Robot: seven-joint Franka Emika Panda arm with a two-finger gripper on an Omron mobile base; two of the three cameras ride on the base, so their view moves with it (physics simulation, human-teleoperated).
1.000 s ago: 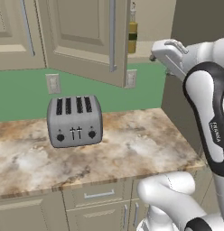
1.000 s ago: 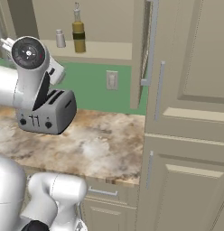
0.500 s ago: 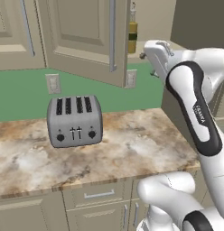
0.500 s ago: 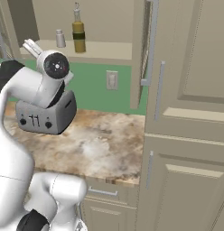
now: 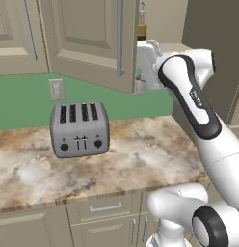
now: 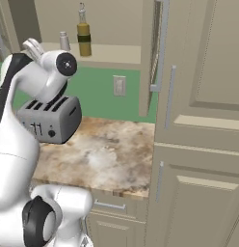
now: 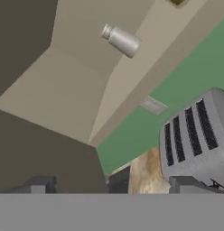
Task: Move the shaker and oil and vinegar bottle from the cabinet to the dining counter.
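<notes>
Reach toward the open cabinet (image 6: 112, 29), nothing yet grasped.
The fingers (image 7: 40, 184) were spread and empty below the shelf, where the shaker (image 7: 121, 39) and oil and vinegar bottle (image 6: 83, 34) stood together; a raise toward the shaker was judged next.

shaker (image 6: 64, 41): silver-grey, above the pincer
oil and vinegar bottle (image 6: 83, 36): olive-yellow, dark band, pale stopper
cabinet (image 6: 116, 54): plain beige shelf, silver bar handles
toaster (image 5: 80, 129): grey, black slots and knobs, below the pincer
worktop (image 5: 136, 157): brown-beige marbled
backsplash (image 5: 25, 101): green
pincer (image 7: 109, 185): dark tips
</notes>
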